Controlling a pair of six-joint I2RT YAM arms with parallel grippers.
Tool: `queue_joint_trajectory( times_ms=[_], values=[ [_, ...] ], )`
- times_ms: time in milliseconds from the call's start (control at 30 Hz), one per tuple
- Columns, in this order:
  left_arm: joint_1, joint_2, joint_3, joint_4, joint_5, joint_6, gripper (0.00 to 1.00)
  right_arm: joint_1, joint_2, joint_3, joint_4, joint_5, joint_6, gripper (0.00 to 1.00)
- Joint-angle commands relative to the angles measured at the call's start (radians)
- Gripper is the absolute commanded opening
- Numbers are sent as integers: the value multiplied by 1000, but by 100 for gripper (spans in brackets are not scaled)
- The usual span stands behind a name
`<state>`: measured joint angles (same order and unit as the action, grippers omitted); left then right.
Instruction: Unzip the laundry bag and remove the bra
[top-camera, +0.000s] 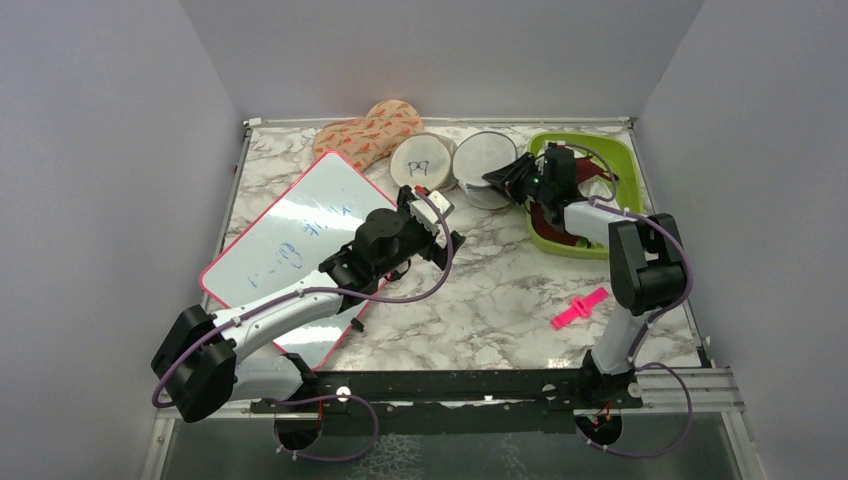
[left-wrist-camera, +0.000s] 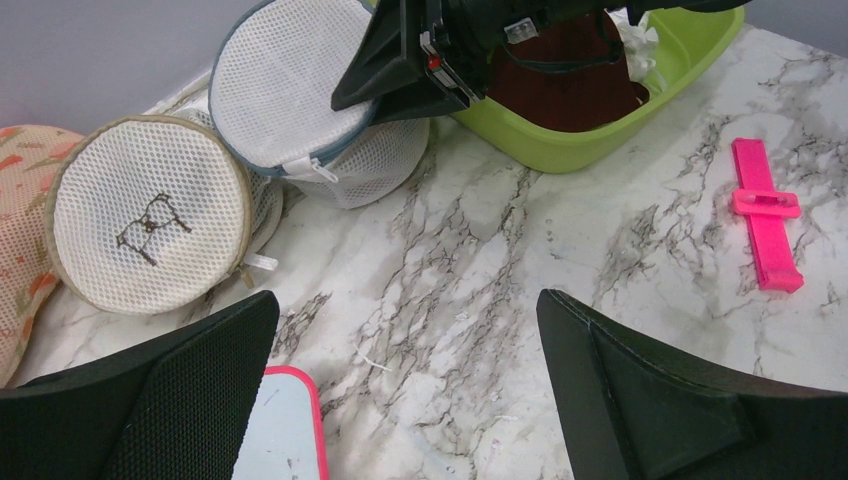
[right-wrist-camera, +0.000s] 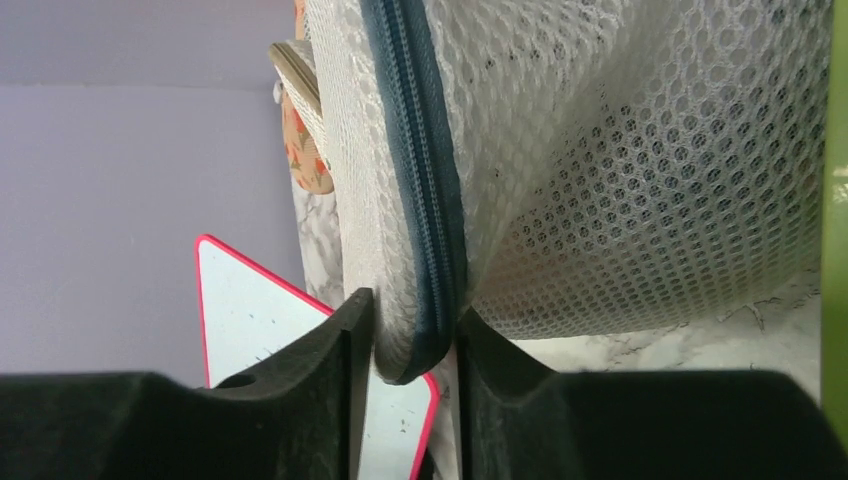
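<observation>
The laundry bag (top-camera: 483, 157), a round white mesh drum with a grey-blue zip rim, stands on its base at the back of the table beside the green tub. My right gripper (top-camera: 503, 180) is shut on its rim. In the right wrist view the two black fingers (right-wrist-camera: 340, 340) pinch the zip seam of the laundry bag (right-wrist-camera: 620, 150) at its lower edge. The left wrist view shows the laundry bag (left-wrist-camera: 290, 90) with a white zip pull (left-wrist-camera: 315, 170) hanging at its front. My left gripper (top-camera: 440, 222) hovers open over the marble, its jaws (left-wrist-camera: 405, 310) empty. The bra is hidden.
A beige round pouch (top-camera: 420, 160) leans beside the bag, with an orange patterned pouch (top-camera: 370, 130) behind it. The green tub (top-camera: 628, 170) holds a dark red garment (left-wrist-camera: 570, 90). A red-edged whiteboard (top-camera: 290, 240) lies at the left. A pink clip (top-camera: 579, 307) lies at the right front.
</observation>
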<state>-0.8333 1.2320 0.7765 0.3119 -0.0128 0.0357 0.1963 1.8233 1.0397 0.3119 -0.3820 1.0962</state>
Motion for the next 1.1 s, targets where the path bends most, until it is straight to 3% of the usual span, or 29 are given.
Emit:
queue_joint_trajectory(
  times_ms=[0, 100, 400, 600, 733, 867, 1067],
  values=[
    [-2, 6, 41, -14, -66, 9, 99, 0, -16, -26, 50, -67, -11, 27],
    [-3, 4, 43, -13, -83, 6, 99, 0, -65, -64, 20, -129, -74, 25],
    [-2, -7, 35, -3, -7, 23, 99, -1, -218, -147, -157, -447, -384, 1],
    [-3, -19, 17, 0, 130, 95, 98, -2, -339, -253, -298, -601, -543, 1],
    [-2, -33, -23, 2, 317, 194, 91, -1, -378, -316, -362, -670, -628, 1],
    [-10, -28, -81, -20, 486, 335, 90, 0, -377, -343, -397, -732, -683, 1],
    [-117, 24, -101, -97, 338, 504, 87, -1, -394, -351, -370, -779, -669, 1]
  ],
)
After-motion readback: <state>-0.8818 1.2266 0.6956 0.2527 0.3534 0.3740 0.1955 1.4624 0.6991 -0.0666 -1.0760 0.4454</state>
